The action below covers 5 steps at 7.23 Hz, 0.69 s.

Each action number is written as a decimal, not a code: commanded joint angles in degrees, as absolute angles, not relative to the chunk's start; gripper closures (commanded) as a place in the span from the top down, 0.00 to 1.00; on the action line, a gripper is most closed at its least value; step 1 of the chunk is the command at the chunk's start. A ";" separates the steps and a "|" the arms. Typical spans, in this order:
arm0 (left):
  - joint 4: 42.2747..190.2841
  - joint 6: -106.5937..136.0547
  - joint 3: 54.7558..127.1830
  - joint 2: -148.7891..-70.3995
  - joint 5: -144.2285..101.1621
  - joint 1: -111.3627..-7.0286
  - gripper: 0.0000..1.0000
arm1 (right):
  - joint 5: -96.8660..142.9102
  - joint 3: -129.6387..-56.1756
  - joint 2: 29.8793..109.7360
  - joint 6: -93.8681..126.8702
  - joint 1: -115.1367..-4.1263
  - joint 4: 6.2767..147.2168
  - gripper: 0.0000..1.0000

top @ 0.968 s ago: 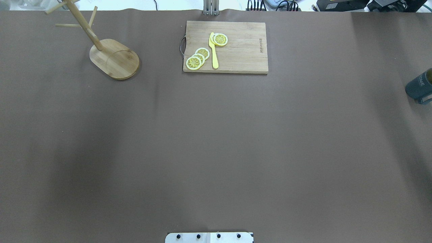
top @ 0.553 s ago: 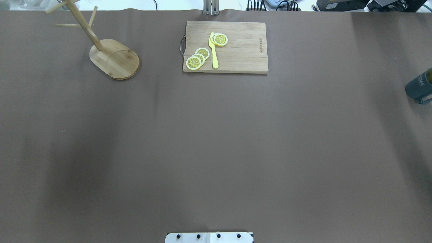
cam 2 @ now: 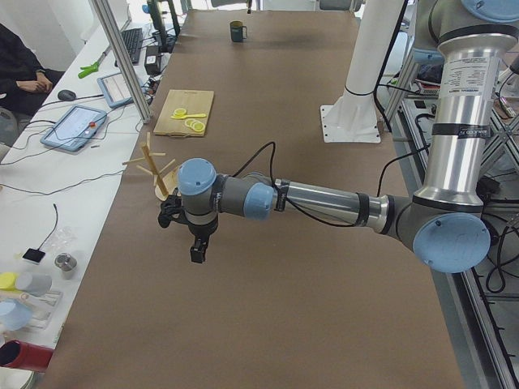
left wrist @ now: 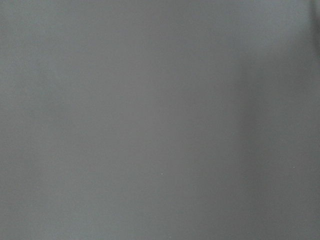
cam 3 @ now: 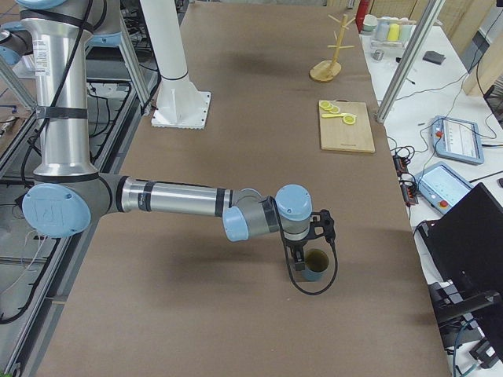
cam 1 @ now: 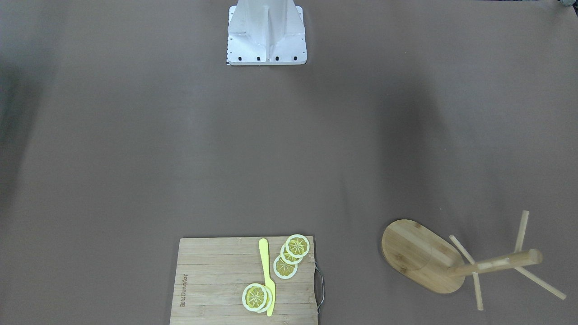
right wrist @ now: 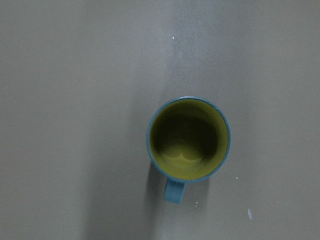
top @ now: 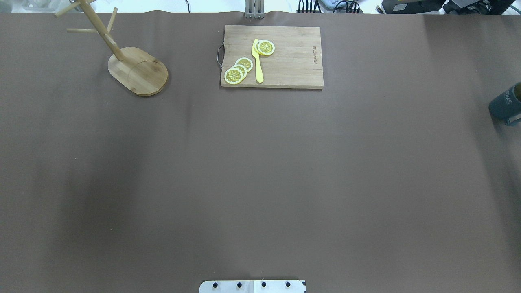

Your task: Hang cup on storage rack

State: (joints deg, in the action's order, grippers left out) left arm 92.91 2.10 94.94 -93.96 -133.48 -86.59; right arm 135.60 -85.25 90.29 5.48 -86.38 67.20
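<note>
The slate-blue cup (top: 506, 103) stands upright at the table's far right edge, handle toward the robot. The right wrist view looks straight down into its yellow inside (right wrist: 189, 139), with no fingers in view. My right gripper (cam 3: 298, 264) hangs just above the cup (cam 3: 317, 265), close beside it; I cannot tell whether it is open or shut. The bamboo storage rack (top: 138, 71) stands at the far left with bare pegs; it also shows in the front view (cam 1: 420, 255). My left gripper (cam 2: 197, 250) hovers over bare table near the rack (cam 2: 154, 168); I cannot tell its state.
A wooden cutting board (top: 291, 65) with lemon slices and a yellow knife (top: 257, 61) lies at the far middle. The robot's white base (cam 1: 266, 36) stands at the near middle. The left wrist view shows only brown table.
</note>
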 commanded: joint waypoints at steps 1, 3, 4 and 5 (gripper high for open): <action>93.34 2.20 95.27 -94.05 -133.94 -86.66 0.99 | 136.22 -79.65 85.46 13.14 -85.96 63.28 1.00; 93.34 2.20 95.54 -94.13 -133.95 -86.66 0.99 | 136.23 -73.43 80.54 15.12 -85.78 63.28 1.00; 93.25 2.20 95.62 -94.30 -133.95 -86.66 0.99 | 136.23 -70.08 78.25 15.29 -85.43 63.28 1.00; 93.25 2.28 95.54 -94.31 -133.95 -86.66 0.99 | 136.23 -69.70 77.09 16.25 -85.43 63.37 1.00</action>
State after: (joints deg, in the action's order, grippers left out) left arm 93.28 2.22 95.55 -94.24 -133.94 -86.66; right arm 136.22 -71.73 79.27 15.27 -85.56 63.33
